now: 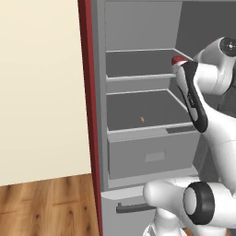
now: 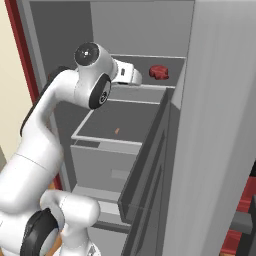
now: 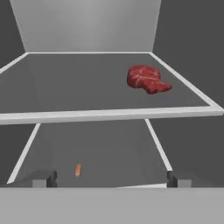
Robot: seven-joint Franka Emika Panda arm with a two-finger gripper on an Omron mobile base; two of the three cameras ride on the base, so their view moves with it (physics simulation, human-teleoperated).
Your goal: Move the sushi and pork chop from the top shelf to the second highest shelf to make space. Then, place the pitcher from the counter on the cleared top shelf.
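Note:
A red pork chop (image 3: pixel 146 78) lies on the right part of the top shelf (image 3: pixel 78 83), also seen as a red lump (image 2: pixel 159 72) beyond my hand. A small orange piece, apparently the sushi (image 3: pixel 78 169), rests near the front of the second highest shelf (image 3: pixel 109 148), also visible from the base (image 1: pixel 142 119). My gripper (image 3: pixel 111 179) hangs in front of the shelves, level with the top shelf's front rim, open wide with nothing between its fingers. The pork chop sits ahead and to its right. The pitcher and the counter are out of view.
A boxy grey drawer front (image 1: pixel 147 156) sits below the second shelf. The open fridge door with its grey racks (image 2: pixel 150 165) stands close on the right. A dark red panel (image 1: pixel 85 92) and a cream wall border the fridge on the left.

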